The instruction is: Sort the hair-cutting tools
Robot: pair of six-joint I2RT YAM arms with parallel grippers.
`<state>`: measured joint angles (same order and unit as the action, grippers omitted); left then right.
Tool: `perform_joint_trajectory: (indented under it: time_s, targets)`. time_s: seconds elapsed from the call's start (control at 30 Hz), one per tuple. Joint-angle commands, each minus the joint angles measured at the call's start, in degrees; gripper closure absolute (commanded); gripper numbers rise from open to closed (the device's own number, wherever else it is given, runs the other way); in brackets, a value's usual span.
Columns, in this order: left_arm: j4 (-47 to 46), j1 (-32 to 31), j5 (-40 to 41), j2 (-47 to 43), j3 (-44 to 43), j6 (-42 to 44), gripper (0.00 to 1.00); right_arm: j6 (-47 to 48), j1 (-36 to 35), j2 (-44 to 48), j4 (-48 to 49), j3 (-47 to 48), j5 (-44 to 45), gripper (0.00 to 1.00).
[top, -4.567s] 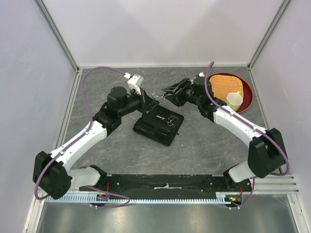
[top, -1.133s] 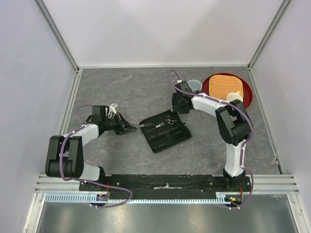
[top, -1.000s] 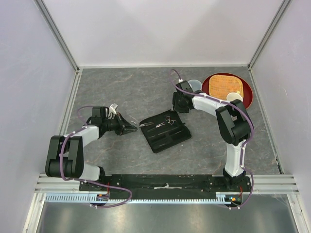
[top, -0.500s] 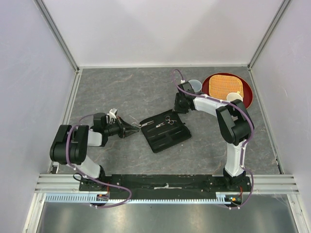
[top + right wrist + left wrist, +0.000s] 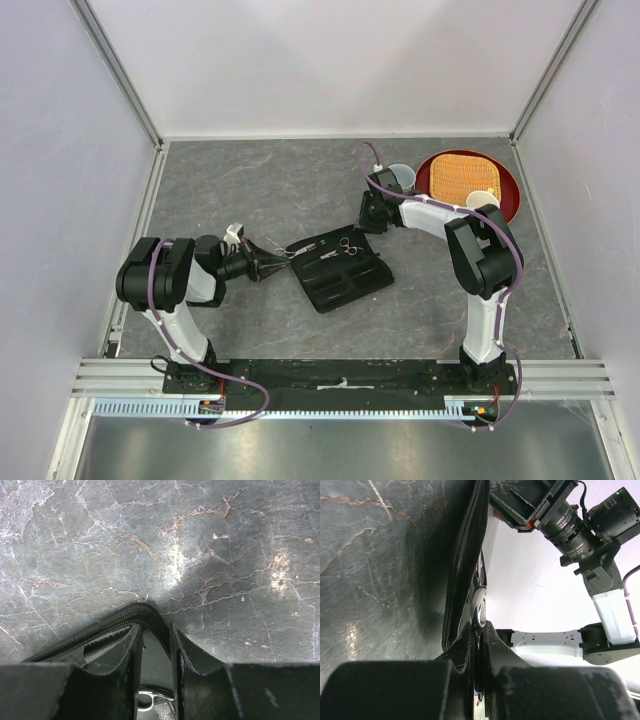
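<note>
The open black case (image 5: 345, 282) lies mid-table. One pair of silver scissors (image 5: 345, 246) rests inside it, and its ring (image 5: 149, 700) shows between the right fingers. My left gripper (image 5: 278, 263) lies low at the case's left corner, pointing right. It is shut on a second pair of thin silver scissors (image 5: 480, 613), whose metal sticks out past the fingertips (image 5: 492, 632) beside the case wall (image 5: 467, 570). My right gripper (image 5: 368, 222) is at the case's far corner. Its jaws are closed in on the zippered rim (image 5: 146, 612), one finger inside and one outside.
A red round tray (image 5: 505, 205) with an orange mat (image 5: 462, 178) and a pale cup (image 5: 483, 201) sits at the back right. A small grey bowl (image 5: 400, 176) stands next to it, just behind the right arm. Walls enclose the table on three sides.
The left gripper has come down to the case's left corner with the scissors while its arm folded back. The right jaws have come down and narrowed onto the case's rim.
</note>
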<state>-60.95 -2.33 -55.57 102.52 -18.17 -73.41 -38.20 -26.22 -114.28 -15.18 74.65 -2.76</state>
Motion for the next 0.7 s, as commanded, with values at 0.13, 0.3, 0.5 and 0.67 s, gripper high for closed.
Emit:
perform_joint_trajectory:
  time_s: [0.13, 0.3, 0.5, 0.67]
  targets:
    - [-5.24, -3.82, -2.00, 2.07, -5.20, -1.22, 0.98, -1.18, -1.20, -2.88, -1.96, -1.88, -2.07, 0.67]
    - [-3.39, -5.14, 0.02, 4.18, -6.61, -0.95, 0.98, -1.27, -1.82, -2.79, -1.87, -1.97, -1.63, 0.67]
    - [-0.76, -6.02, 2.75, 4.62, -7.14, -0.16, 0.98, -1.01, -2.17, -2.26, -1.87, -1.97, -1.28, 0.67]
    - [2.23, -6.90, 3.98, 5.49, -8.45, 0.54, 0.98, -0.83, -2.96, -2.26, -1.87, -1.88, -1.45, 0.67]
